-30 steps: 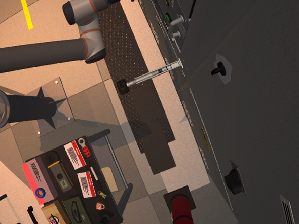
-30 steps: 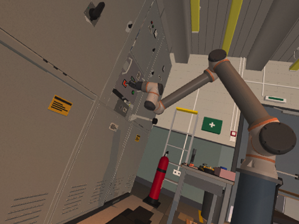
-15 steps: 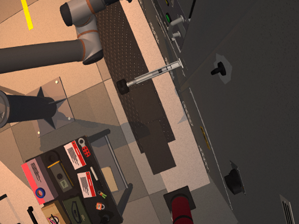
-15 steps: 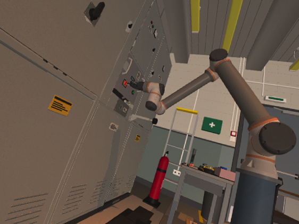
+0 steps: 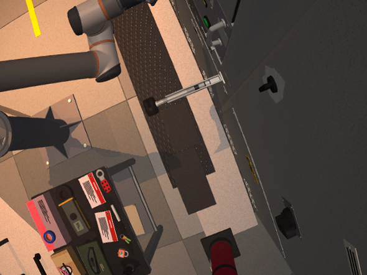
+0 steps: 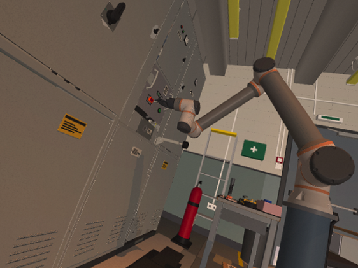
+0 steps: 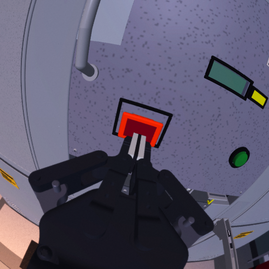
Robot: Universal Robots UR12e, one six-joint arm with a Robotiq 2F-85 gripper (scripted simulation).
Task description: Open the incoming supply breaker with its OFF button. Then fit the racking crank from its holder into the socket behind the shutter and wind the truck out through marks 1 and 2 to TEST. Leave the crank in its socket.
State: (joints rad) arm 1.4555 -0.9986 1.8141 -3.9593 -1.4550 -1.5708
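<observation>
On the grey breaker panel of the switchgear, the red square OFF button [image 7: 140, 128] [image 6: 150, 99] sits in a black frame, and my gripper [image 7: 137, 145] [image 6: 158, 101], closed and holding nothing, points its fingertips at the button's lower edge. A round green button [image 7: 240, 158] [image 6: 159, 110] lies lower on the same panel. A green indicator window [image 7: 228, 77] with a yellow tab sits above it. The racking crank [image 5: 183, 92] [image 6: 172, 141] with its black knob sticks out from its holder on the cabinet front, below the panel. The shutter and socket are not clearly visible.
A grey door handle [image 7: 84, 37] curves out of the panel just beside the red button. A tool table [image 6: 248, 204] stands near my base, a red fire extinguisher [image 6: 189, 213] by the cabinet foot, and a dark floor mat [image 5: 166, 99] runs along the cabinets.
</observation>
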